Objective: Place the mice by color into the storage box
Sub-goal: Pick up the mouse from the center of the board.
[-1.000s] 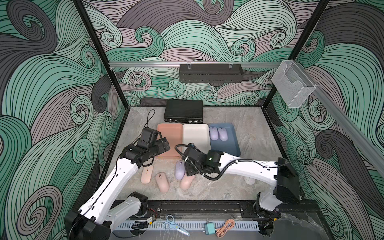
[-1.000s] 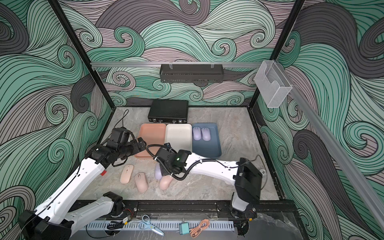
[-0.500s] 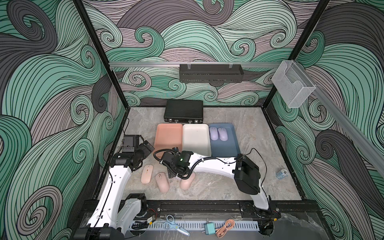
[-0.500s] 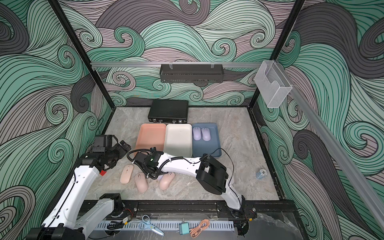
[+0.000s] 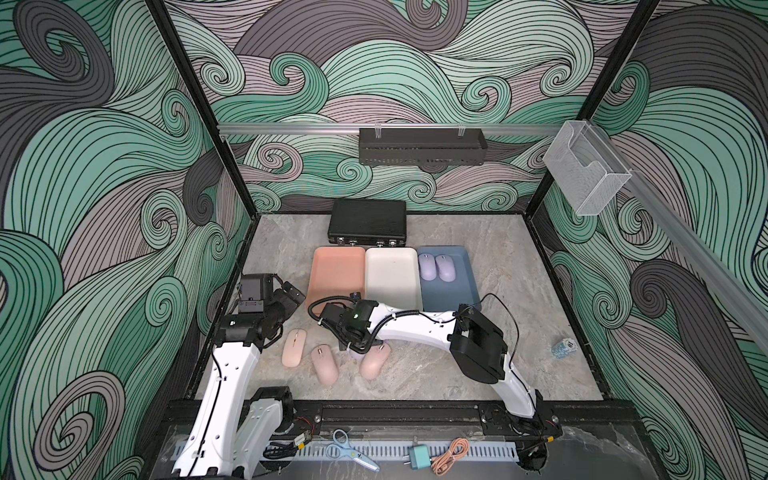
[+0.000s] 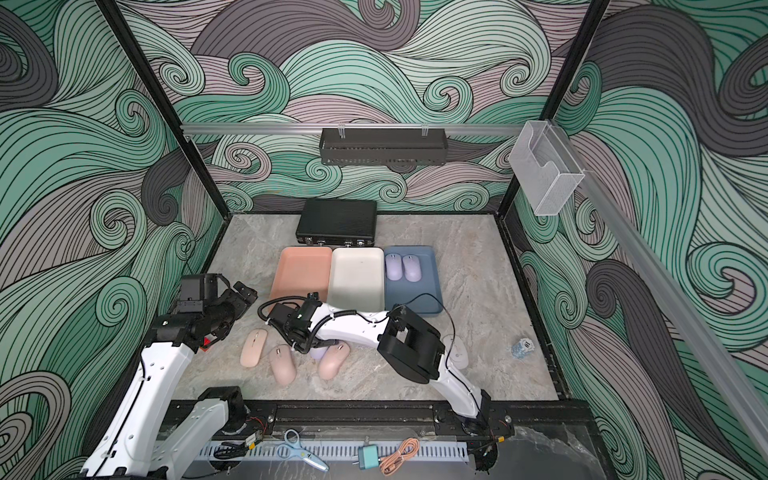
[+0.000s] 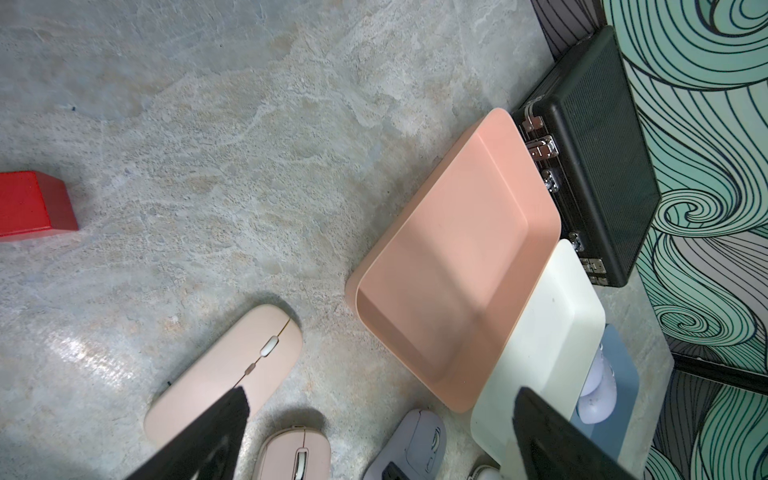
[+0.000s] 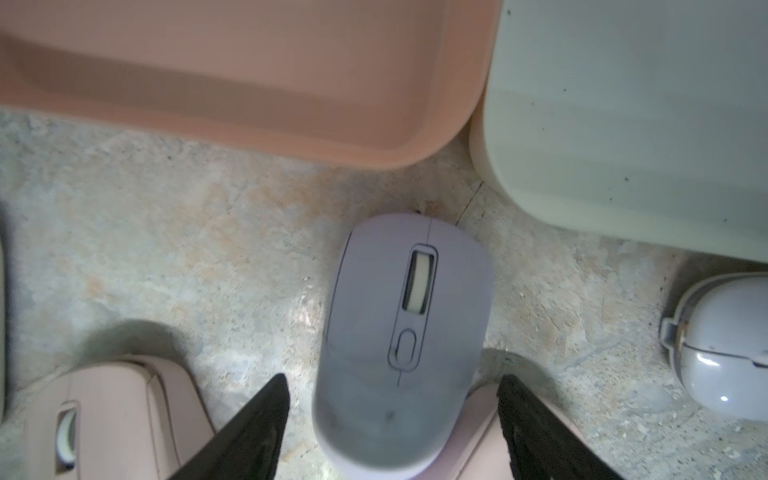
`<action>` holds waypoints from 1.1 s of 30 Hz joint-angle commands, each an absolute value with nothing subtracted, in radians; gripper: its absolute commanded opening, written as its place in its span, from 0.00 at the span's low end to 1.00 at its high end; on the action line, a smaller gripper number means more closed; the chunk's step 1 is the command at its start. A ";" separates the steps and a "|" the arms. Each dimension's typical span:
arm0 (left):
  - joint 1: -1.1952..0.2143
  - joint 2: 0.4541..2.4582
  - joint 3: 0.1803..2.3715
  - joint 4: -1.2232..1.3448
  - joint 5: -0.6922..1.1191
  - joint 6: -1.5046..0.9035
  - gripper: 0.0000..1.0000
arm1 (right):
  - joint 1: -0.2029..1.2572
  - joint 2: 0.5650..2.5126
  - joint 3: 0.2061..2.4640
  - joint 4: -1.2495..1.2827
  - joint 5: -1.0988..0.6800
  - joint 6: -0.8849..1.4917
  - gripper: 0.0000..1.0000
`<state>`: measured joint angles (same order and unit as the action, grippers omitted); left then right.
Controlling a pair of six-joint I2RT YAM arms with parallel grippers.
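The storage box is three trays in a row: pink [image 5: 336, 274], white [image 5: 392, 276] and blue [image 5: 451, 291]. Two purple mice [image 5: 435, 267] lie in the blue tray. Three pink mice [image 5: 294, 347] [image 5: 325, 363] [image 5: 375, 360] rest on the table in front. My right gripper [image 8: 392, 415] is open and straddles a third purple mouse [image 8: 405, 332], with a gap at each finger [image 8: 249, 432]. From above, that gripper [image 5: 356, 345] hides most of it. My left gripper [image 5: 293, 293] hangs open and empty left of the pink tray. A whitish mouse [image 6: 455, 351] shows behind the right elbow.
A black case [image 5: 368, 222] stands behind the trays. Another whitish mouse [image 8: 723, 345] lies near the white tray's front corner. A red block [image 7: 33, 205] sits on the left. A small blue-white object [image 5: 563, 348] lies on the right.
My right arm folded and swung its gripper left, down over the purple mouse, jaws a little wider. My left gripper drew back from the pink tray's front toward the left wall.
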<state>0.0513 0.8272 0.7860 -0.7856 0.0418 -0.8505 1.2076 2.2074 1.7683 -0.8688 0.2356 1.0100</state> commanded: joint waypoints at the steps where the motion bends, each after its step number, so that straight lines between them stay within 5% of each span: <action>1: 0.059 0.831 0.767 -0.781 0.071 -0.865 0.98 | 1.197 2.238 1.791 -0.857 0.232 1.009 0.78; 17: 0.063 0.829 0.807 -0.793 0.093 -0.848 0.98 | 1.197 2.305 1.859 -0.838 0.228 0.975 0.56; 33: 0.066 0.823 0.893 -0.780 0.134 -0.825 0.99 | 1.217 2.064 1.745 -0.757 0.287 0.875 0.53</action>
<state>0.0578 0.8333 0.8558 -0.7864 0.1081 -0.8547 1.2156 2.1357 1.7760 -0.7792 0.2337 0.8959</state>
